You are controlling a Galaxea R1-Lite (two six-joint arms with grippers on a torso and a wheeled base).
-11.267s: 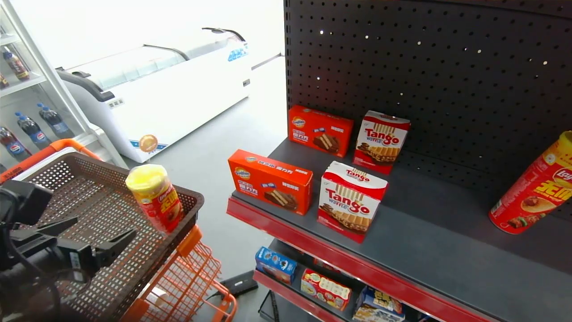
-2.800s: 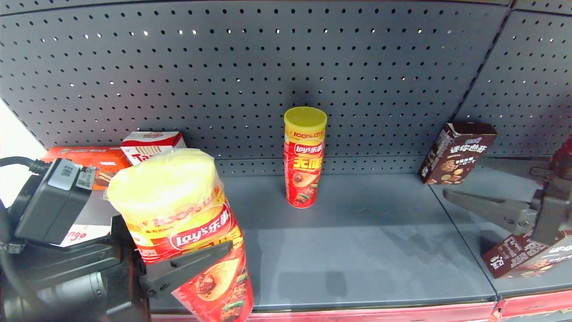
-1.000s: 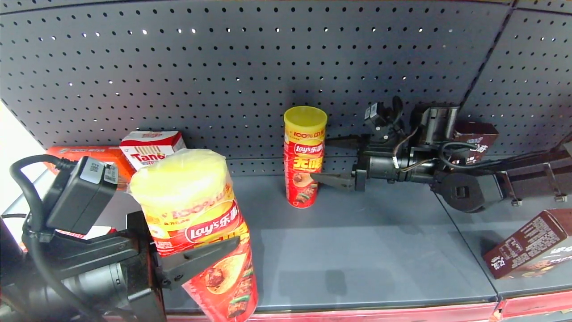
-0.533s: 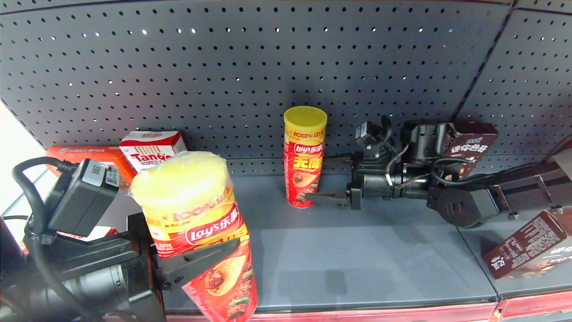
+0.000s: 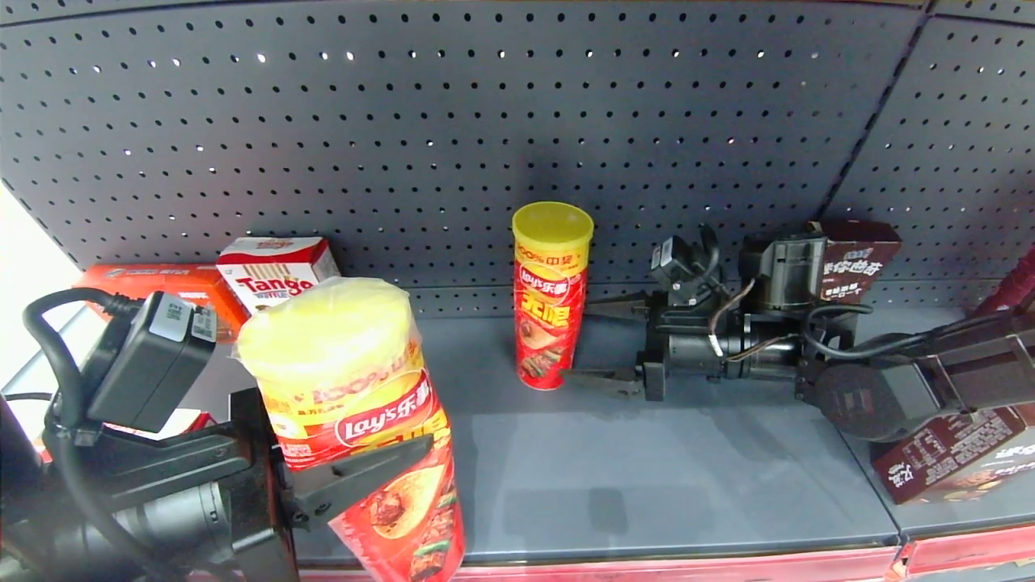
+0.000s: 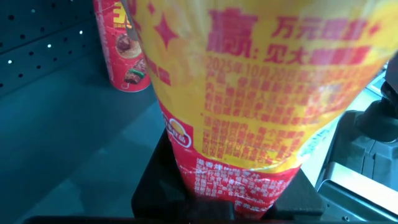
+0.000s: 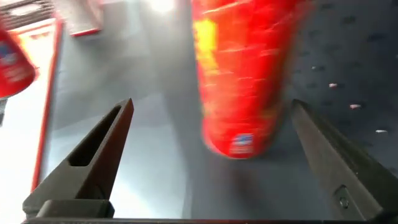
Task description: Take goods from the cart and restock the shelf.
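Two red cardboard chip tubes with yellow lids (image 5: 356, 420) (image 5: 551, 299), two dark brown cartons (image 5: 861, 259) (image 5: 946, 457), one flat orange box (image 5: 154, 279), one red-and-white wafer box (image 5: 275, 275).

The left arm (image 5: 162, 501) is matte black. A boxy black camera (image 5: 137, 372) on it bears a white coded label (image 5: 170, 311) and feeds a thick black cable (image 5: 61, 293). The right arm (image 5: 954, 372) is black too, with a round joint housing (image 5: 849, 402), a boxy camera (image 5: 780, 259) and thin black and white wires (image 5: 728, 303). Its 2 jaws are dark grey tapering wedges, 1 with a slot (image 7: 78, 160), 1 with a small screw (image 7: 344, 200).
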